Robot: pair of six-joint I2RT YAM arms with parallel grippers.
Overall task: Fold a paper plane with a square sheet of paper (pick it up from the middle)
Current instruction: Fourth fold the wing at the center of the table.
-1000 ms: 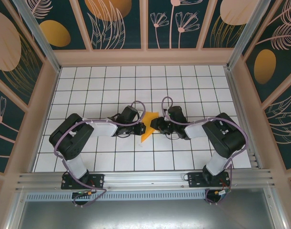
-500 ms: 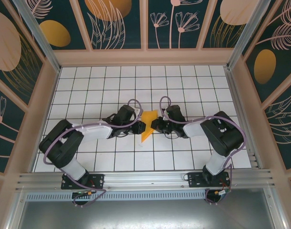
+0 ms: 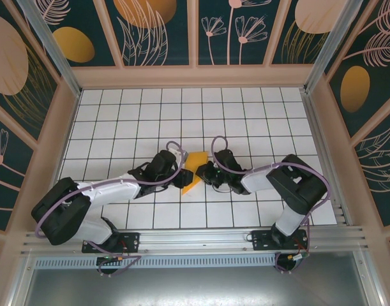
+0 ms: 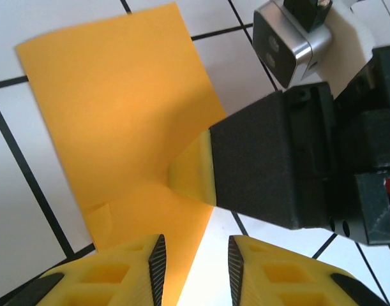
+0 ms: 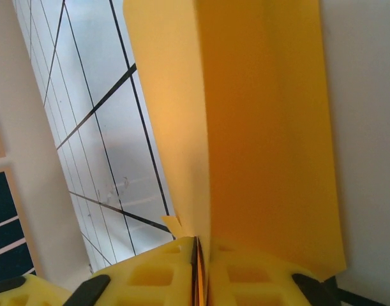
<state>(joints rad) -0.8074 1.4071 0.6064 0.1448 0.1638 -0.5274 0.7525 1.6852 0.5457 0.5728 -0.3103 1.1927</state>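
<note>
The left arm has risen above the paper [image 3: 193, 164]; right fingers [image 5: 163, 274] pinch it, left fingers [image 4: 118, 274] stand slightly parted.

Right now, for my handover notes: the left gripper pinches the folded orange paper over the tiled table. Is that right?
No: the right gripper pinches the folded orange paper over the tiled table, as the right wrist view shows. The left gripper stands open.
</note>
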